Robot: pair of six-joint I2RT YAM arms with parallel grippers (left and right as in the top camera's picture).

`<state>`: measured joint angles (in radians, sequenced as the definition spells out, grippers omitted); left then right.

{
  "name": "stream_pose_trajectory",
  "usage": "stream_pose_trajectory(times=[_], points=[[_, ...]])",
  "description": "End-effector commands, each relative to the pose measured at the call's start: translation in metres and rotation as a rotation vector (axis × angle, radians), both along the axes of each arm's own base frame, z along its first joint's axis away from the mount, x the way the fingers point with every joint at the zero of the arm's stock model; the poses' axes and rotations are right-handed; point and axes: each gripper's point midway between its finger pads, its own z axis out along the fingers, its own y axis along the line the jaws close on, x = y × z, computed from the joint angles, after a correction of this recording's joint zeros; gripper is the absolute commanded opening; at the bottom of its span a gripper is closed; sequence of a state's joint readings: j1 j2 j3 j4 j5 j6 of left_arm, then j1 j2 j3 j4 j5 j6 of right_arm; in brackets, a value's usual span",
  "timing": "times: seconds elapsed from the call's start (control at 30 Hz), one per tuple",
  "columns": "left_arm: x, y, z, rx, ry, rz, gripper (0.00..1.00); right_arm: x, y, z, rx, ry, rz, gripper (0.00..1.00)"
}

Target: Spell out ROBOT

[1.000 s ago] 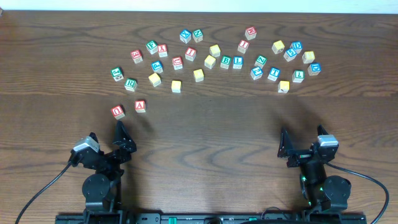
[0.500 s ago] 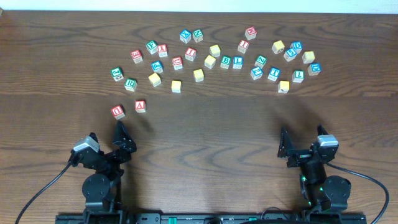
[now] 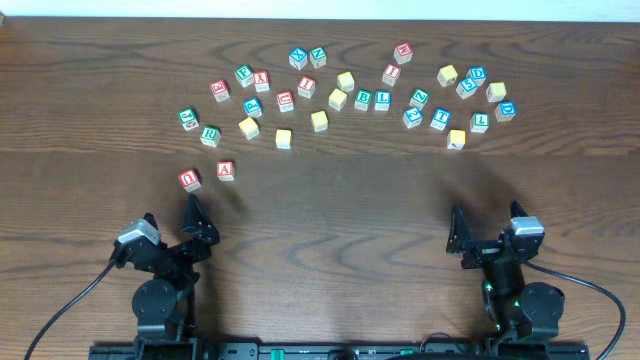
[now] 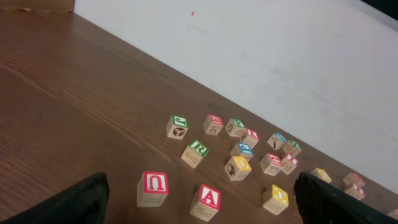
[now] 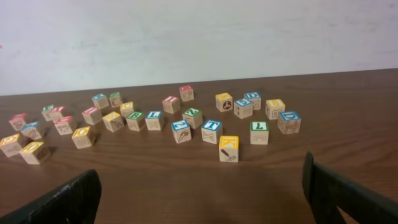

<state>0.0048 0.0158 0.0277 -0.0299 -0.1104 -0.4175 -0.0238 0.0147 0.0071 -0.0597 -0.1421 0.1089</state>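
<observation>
Both arms low at the near edge; letter cubes scattered across the far side.
left gripper and right gripper both gape wide, holding nothing; green R cube sits far left, green B cube mid-row, blue T cube rightward; red U cube and red A cube lie nearer the left gripper.

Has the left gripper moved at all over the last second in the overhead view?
No. The left gripper sits in the same spot just below the red U cube, with its jaws open as before.
</observation>
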Motion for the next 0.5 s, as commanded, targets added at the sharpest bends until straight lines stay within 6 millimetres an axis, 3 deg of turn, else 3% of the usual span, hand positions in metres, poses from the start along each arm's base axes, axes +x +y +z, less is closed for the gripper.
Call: stream_pose_trajectory(times=[0.0, 0.47], points=[[-0.001, 0.003, -0.018, 0.017, 0.056, 0.012, 0.93, 0.0, 0.0, -0.001, -0.009, 0.0, 0.001, 0.99], [0.002, -0.008, -0.008, 0.052, 0.021, -0.054, 0.93, 0.0, 0.0, -0.001, -0.009, 0.0, 0.001, 0.99]])
